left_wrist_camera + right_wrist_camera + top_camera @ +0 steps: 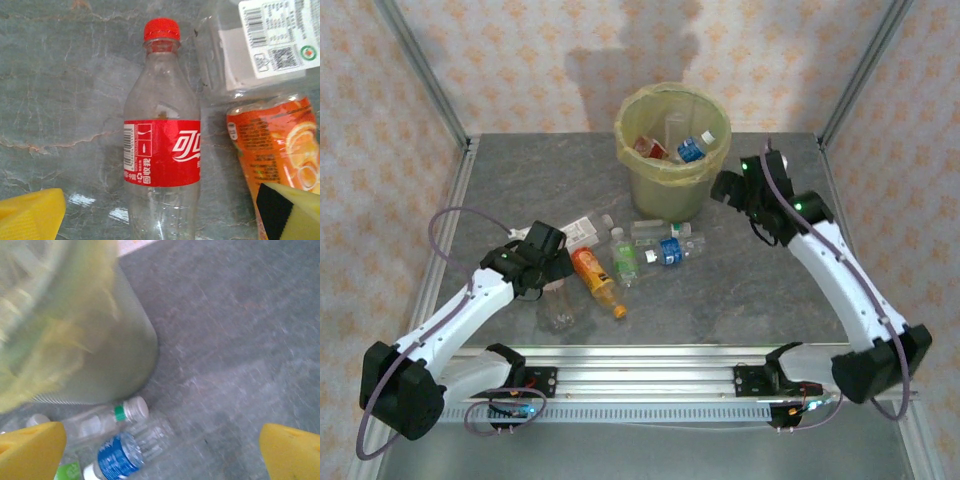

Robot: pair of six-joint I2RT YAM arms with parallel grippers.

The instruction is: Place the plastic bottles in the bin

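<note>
The left end effector [160, 215] is held spread, its fingers [30, 215] seen either side of the lower body of a red-labelled bottle [161, 150] that lies on the table [60, 100]; nothing is pinched. The bottle is judged empty, light, thin-walled and slippery, so the labelled waist is best taken gently. Just to the right an orange bottle [280, 145] lies apart from it. Well beyond, the bin [670, 195] stands, with the right end effector [730, 188] spread beside it.

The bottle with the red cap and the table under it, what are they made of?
The red-capped bottle looks like clear plastic, glossy: the table shows through it and light glints off it. The table looks like smooth grey stone, with pale veins, though it could be a printed surface.
</note>
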